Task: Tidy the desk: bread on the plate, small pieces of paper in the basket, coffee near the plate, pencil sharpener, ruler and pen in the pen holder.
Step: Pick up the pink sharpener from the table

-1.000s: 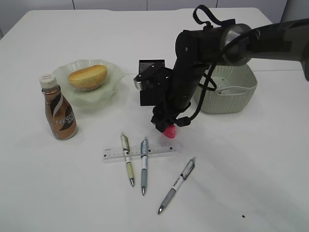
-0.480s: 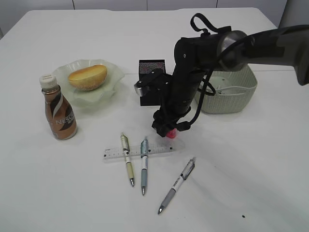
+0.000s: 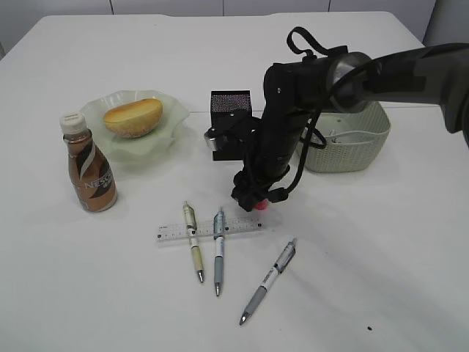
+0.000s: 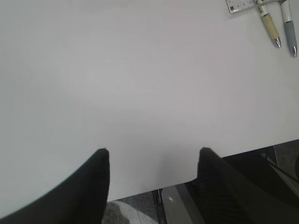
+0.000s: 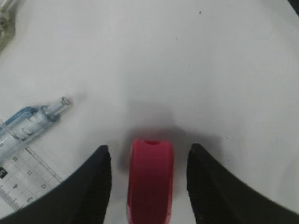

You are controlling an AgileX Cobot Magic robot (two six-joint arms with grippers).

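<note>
My right gripper (image 3: 253,196) is low over the table, open, its two fingers on either side of the red pencil sharpener (image 5: 150,179) with gaps on both sides (image 3: 259,204). The clear ruler (image 3: 209,229) lies just left of it with two pens (image 3: 194,242) (image 3: 218,251) across it; a third pen (image 3: 268,281) lies apart. The black pen holder (image 3: 230,103) stands behind the arm. Bread (image 3: 133,116) lies on the green plate (image 3: 165,136), the coffee bottle (image 3: 89,163) beside it. The basket (image 3: 348,150) is at the right. My left gripper (image 4: 153,156) is open over bare table near its edge.
The right arm crosses the view from the upper right and hides part of the pen holder and the basket's left side. The left wrist view shows the table's front edge (image 4: 233,154) and the floor below it. A small dark speck (image 3: 368,328) lies front right.
The right gripper has lowered a little onto the sharpener, now covering most of it in the exterior view. Nothing else has moved.
</note>
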